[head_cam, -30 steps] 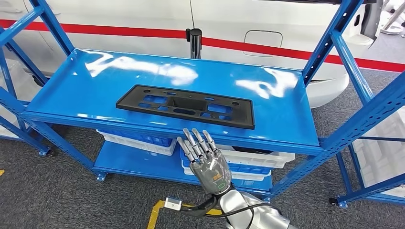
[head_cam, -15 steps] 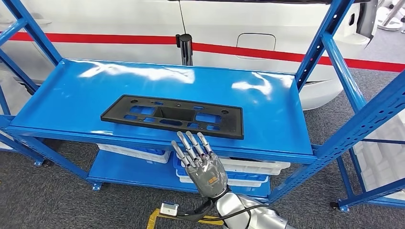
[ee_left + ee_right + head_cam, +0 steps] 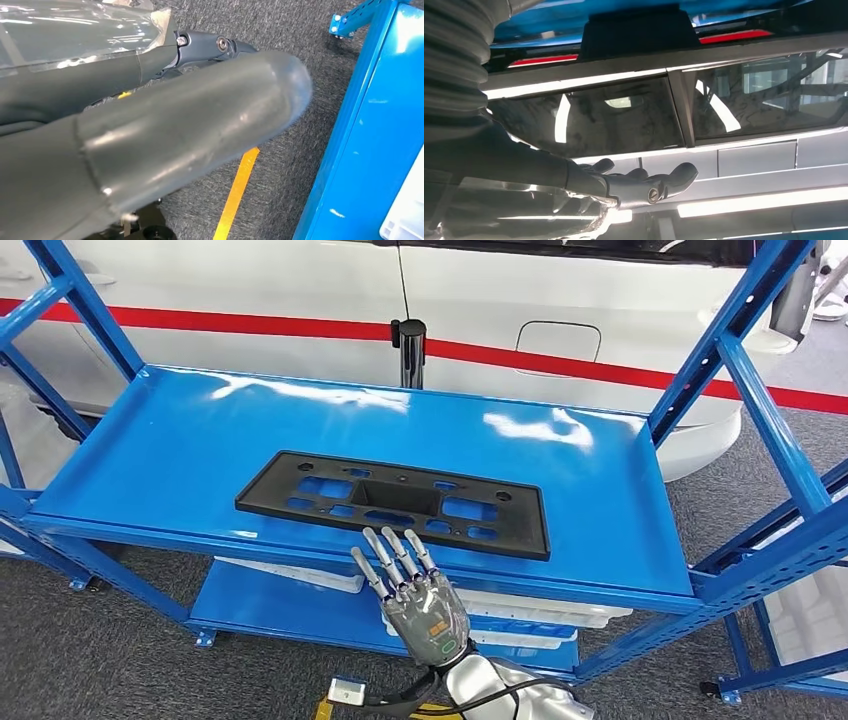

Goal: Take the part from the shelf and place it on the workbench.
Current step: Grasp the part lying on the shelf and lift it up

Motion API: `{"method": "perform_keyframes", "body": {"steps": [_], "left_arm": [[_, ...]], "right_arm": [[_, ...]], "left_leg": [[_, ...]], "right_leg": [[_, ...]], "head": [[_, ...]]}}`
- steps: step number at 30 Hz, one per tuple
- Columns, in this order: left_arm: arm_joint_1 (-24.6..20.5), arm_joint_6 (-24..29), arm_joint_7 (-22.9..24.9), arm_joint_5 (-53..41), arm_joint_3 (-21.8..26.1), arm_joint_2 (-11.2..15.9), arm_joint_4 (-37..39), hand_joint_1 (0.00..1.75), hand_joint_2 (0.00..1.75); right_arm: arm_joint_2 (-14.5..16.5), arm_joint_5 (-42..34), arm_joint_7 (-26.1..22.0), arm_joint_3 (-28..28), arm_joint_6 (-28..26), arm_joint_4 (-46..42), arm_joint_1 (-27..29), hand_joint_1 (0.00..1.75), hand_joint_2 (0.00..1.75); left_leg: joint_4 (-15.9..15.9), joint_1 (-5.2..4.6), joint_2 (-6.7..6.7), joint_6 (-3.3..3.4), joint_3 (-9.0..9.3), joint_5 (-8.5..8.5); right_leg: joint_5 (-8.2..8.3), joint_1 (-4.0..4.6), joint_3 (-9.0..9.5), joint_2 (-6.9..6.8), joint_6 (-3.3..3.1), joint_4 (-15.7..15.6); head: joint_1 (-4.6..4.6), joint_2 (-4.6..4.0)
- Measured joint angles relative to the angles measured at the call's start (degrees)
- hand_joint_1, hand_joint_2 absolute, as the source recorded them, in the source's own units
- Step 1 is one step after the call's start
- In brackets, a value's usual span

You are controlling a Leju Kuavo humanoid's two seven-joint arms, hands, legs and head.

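Between the earlier pictures and now the whole head view has shifted, which indicates camera movement rather than movement of the shelf (image 3: 620, 510). Relative to the shelf's front edge, the right hand (image 3: 420, 605) has moved slightly forward: its fingertips (image 3: 385, 540), previously level with that edge, now lie just past it, close to the part (image 3: 395, 502). The fingers remain spread, holding nothing.

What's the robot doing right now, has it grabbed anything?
Right hand open, fingers spread, just past shelf edge. Left hand: state unclear. Flat black plastic part lies untouched on blue metal shelf. Nothing in the way.
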Motion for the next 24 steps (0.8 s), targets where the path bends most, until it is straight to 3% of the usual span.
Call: {"method": "perform_keyframes", "body": {"steps": [1,3,5,8,9,11,12,13,14,15,16,18,19,22,24], "left_arm": [[0.0,0.0,0.0,0.0,0.0,0.0,0.0,0.00,0.00],[0.0,-0.1,0.3,0.0,0.0,-0.1,-0.1,0.00,0.00],[0.1,-0.3,0.7,-0.1,0.0,-0.2,-0.4,0.00,0.00],[0.1,-0.3,0.3,-0.2,0.2,-0.3,-0.7,0.00,0.00],[0.1,-0.4,0.2,-0.3,0.3,-0.3,-0.7,0.00,0.00],[0.2,-0.4,0.1,-0.3,0.7,-0.4,-0.8,0.00,0.00],[0.3,-0.4,0.1,-0.3,0.9,-0.4,-0.9,0.00,0.00],[0.4,-0.5,0.1,-0.3,1.0,-0.4,-0.9,0.00,0.00],[0.5,-0.5,0.1,-0.3,1.2,-0.4,-0.9,0.00,0.00],[0.6,-0.6,0.1,-0.2,1.3,-0.4,-1.0,0.00,0.00],[0.6,-0.7,0.1,-0.2,1.5,-0.4,-1.1,0.00,0.00],[0.5,-0.9,0.1,-0.3,2.0,-0.5,-1.3,0.00,0.00],[0.5,-1.0,0.1,-0.3,2.1,-0.5,-1.3,0.00,0.00],[0.6,-1.0,0.0,-0.3,2.4,-0.6,-1.5,0.00,0.00],[0.6,-1.0,0.0,-0.4,2.5,-0.6,-1.5,0.00,0.00]], "right_arm": [[0.0,0.0,0.0,0.0,0.0,0.1,0.0,0.00,1.75],[0.0,0.0,-1.0,0.0,0.0,0.1,0.0,0.00,1.75],[0.2,0.0,-3.4,-0.7,0.0,0.2,0.5,0.00,1.75],[0.9,0.0,-4.7,-1.9,0.0,0.2,1.2,0.00,1.75],[1.1,0.0,-4.6,-2.0,0.0,0.3,1.2,0.00,1.75],[1.7,0.0,-4.5,-2.0,0.0,0.5,1.4,0.00,1.75],[2.0,0.0,-4.6,-2.0,0.0,0.7,1.7,0.00,1.75],[2.3,0.0,-4.7,-2.0,0.0,0.8,1.9,0.00,1.75],[2.6,0.0,-5.0,-2.0,0.0,1.0,2.1,0.00,1.75],[2.9,0.0,-5.4,-2.0,0.0,1.2,2.2,0.00,1.75],[3.2,0.0,-5.7,-2.1,0.1,1.3,2.3,0.00,1.75],[3.7,0.0,-6.2,-2.4,0.1,1.5,2.3,0.00,1.75],[3.9,0.0,-6.3,-2.5,0.1,1.6,2.3,0.00,1.75],[4.2,0.0,-6.5,-3.0,0.2,1.7,2.3,0.00,1.75],[4.4,0.0,-6.5,-3.1,0.2,1.8,2.3,0.00,1.75]], "left_leg": [[0.0,-0.03,-0.09,-0.14,0.43,-0.34],[0.1,-0.28,-0.21,-0.64,1.07,-1.09],[0.1,-0.32,-0.24,-1.24,1.30,-1.60],[1.6,0.13,0.04,-2.20,0.90,-2.70],[3.8,0.24,0.15,-2.53,-0.05,-3.81],[11.1,0.47,0.27,-3.13,-3.91,-6.91],[14.4,0.62,0.28,-3.37,-6.04,-7.96],[16.3,0.78,0.29,-3.57,-7.55,-7.96],[15.9,0.96,0.32,-3.73,-7.96,-6.77],[13.2,1.18,0.35,-3.86,-7.17,-4.60],[9.2,1.41,0.41,-3.96,-5.55,-2.04],[2.6,1.47,0.34,-3.86,-2.57,0.81],[1.1,1.33,0.27,-3.60,-1.86,1.12],[0.5,0.78,0.10,-2.23,-1.55,0.90],[0.1,0.73,0.16,-1.28,-1.23,0.98]], "right_leg": [[2.24,0.02,1.66,-0.05,0.18,-4.4],[5.18,0.20,4.45,-0.12,-0.18,-10.7],[5.54,0.48,5.11,-0.09,-1.03,-11.8],[5.42,0.03,5.88,-0.01,-2.18,-12.3],[5.31,-0.16,6.26,-0.01,-2.54,-12.5],[4.88,-0.13,6.78,-0.04,-3.16,-12.6],[4.69,-0.10,6.97,-0.03,-3.31,-12.5],[4.50,-0.10,7.15,0.01,-3.37,-12.5],[4.32,-0.15,7.36,0.09,-3.30,-12.5],[4.10,-0.22,7.65,0.18,-3.12,-12.5],[3.85,-0.29,7.99,0.26,-2.87,-12.5],[3.35,-0.08,8.49,0.33,-2.23,-12.5],[3.15,0.07,8.59,0.32,-1.88,-12.5],[2.80,0.16,8.56,0.28,-0.81,-12.7],[1.56,0.09,7.45,0.15,-0.52,-10.2]], "head": [[0.04,0.00],[0.05,-0.01],[0.01,-0.01],[-0.06,-0.01],[-0.13,-0.01],[-0.19,-0.01],[-0.19,-0.01],[-0.19,0.00],[-0.20,-0.01],[-0.21,0.00],[-0.20,-0.01],[-0.22,-0.01],[-0.22,-0.01],[-0.23,0.00],[-0.17,-0.01]]}}
